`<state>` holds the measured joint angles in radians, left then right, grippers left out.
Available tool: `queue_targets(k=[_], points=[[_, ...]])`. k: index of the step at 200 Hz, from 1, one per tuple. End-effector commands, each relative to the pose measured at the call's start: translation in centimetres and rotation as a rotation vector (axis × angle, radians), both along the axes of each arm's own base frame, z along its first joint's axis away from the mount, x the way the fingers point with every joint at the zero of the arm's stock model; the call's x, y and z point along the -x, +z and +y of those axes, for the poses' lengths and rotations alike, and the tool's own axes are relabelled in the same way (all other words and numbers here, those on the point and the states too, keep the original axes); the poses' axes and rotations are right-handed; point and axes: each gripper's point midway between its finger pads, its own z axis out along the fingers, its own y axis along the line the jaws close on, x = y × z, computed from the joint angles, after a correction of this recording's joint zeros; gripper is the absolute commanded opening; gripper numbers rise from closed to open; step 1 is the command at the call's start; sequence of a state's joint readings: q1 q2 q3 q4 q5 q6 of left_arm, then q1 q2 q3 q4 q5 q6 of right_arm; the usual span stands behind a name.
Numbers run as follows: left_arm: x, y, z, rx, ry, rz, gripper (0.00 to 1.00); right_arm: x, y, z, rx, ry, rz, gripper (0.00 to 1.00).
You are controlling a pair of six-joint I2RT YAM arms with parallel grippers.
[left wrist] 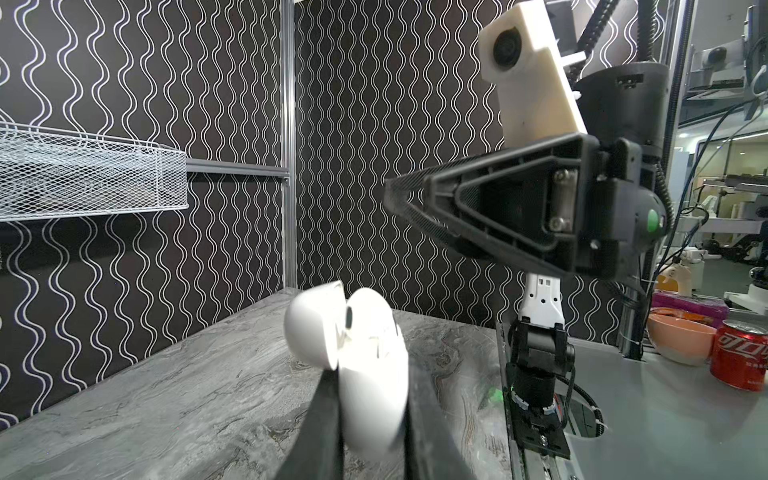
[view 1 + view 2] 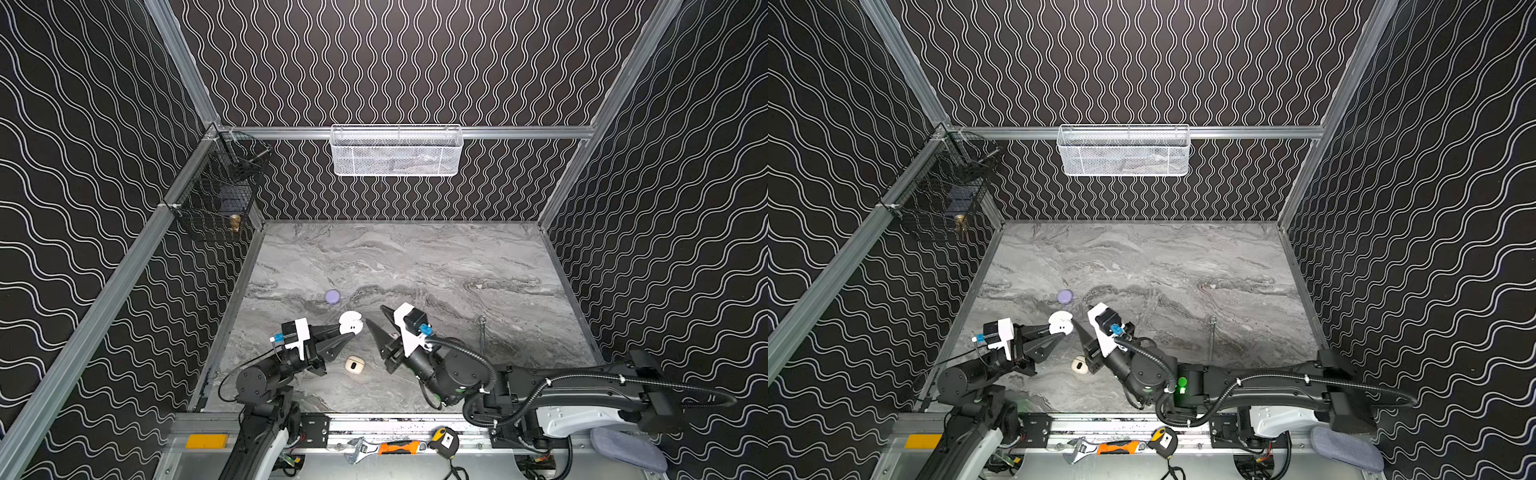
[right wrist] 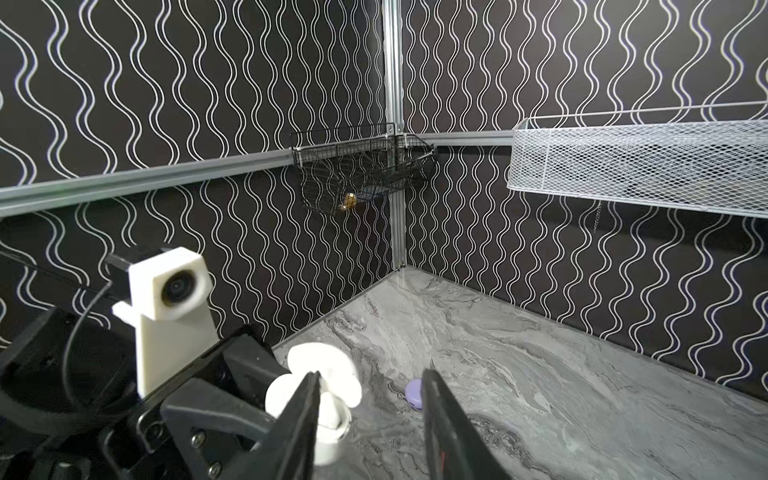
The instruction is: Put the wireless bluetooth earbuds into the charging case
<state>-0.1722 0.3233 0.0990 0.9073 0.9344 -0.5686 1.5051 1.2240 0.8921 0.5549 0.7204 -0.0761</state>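
My left gripper is shut on a white charging case, held off the table with its lid open. The same case fills the left wrist view, between the two black fingers. A white earbud appears to stand in the case's well. My right gripper hangs just right of the case and is open, with nothing between its fingers. A cream case lies on the table below both grippers. A lavender case lies farther back, and in the right wrist view it shows between my right fingers.
A thin steel wrench lies on the marble table to the right. A white mesh basket hangs on the back wall, a black wire basket in the left corner. A tape measure and hand tools sit on the front rail.
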Motion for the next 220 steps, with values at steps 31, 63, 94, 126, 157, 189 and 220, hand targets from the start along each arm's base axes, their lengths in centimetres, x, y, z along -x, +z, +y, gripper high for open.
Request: queue_targets(k=[31,63,94,126,157,189,220], points=[[0.8,0.9,0.0,0.008,-0.019,-0.068,0.0,-0.4,-1.8,0.4,0.134,-0.027,0.03,0.37],[0.9,0.9,-0.1,0.011,-0.028,-0.069,0.0,-0.7,-2.4,1.9,0.211,-0.038,0.049,0.36],[1.0,1.0,-0.1,0.014,-0.036,-0.073,0.0,-0.9,-2.6,2.8,0.238,-0.045,0.054,0.35],[1.1,1.0,-0.1,0.014,-0.033,-0.076,0.0,-1.3,-3.0,3.7,0.259,-0.052,0.062,0.34],[0.9,0.8,-0.1,0.009,-0.025,-0.069,0.0,-1.7,-3.2,4.3,0.276,-0.057,0.068,0.34],[1.0,0.9,0.0,0.011,-0.025,-0.072,0.0,-1.8,-3.1,4.5,0.279,-0.065,0.069,0.32],[0.8,0.6,-0.1,0.006,-0.02,-0.064,0.0,-2.0,-1.6,3.0,0.236,-0.096,0.062,0.32]])
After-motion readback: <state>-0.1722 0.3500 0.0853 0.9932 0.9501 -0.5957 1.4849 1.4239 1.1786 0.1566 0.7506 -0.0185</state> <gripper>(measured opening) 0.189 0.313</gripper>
